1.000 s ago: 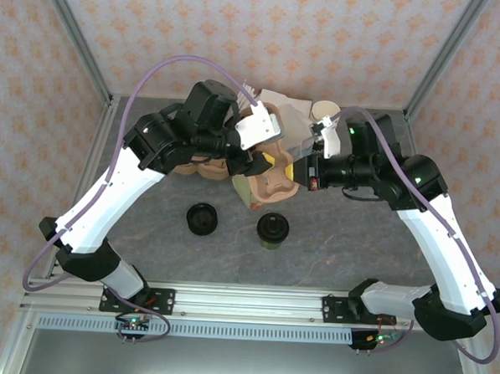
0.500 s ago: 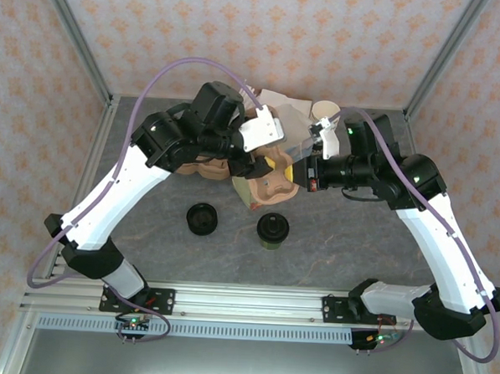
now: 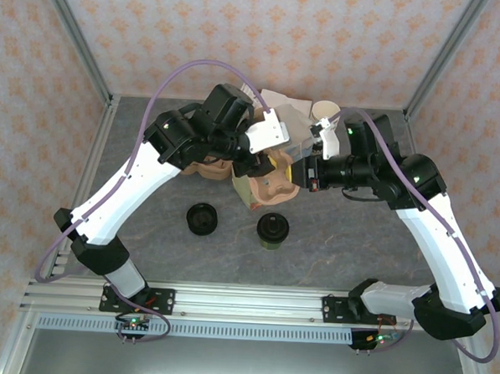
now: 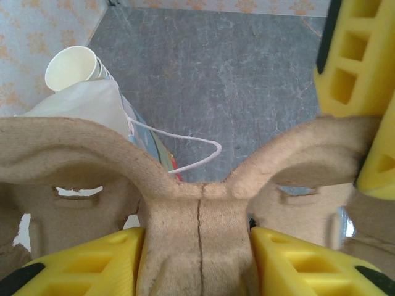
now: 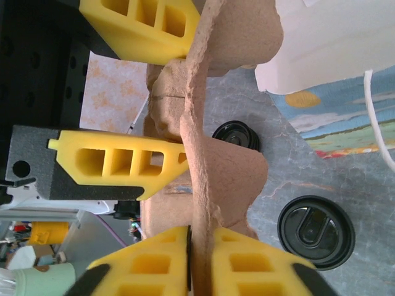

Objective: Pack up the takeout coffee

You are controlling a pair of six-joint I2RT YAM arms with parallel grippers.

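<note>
Both arms are holding a moulded-pulp cup carrier [image 3: 271, 188] between them over the grey counter [image 3: 356, 243]. The left pincer [image 4: 197, 250] is clamping its yellow fingers on the carrier's central web, while the right pincer [image 5: 199, 246] is gripping the carrier's edge. The takeout coffee [image 3: 272, 229], black-lidded, is standing upright on the counter just nearer the arm bases than the carrier, touched by neither pincer. A low black round item [image 3: 202, 219] is sitting to its left. A paper bag [image 3: 281, 111] and stacked cream paper cups [image 3: 325, 110] are sitting behind.
</note>
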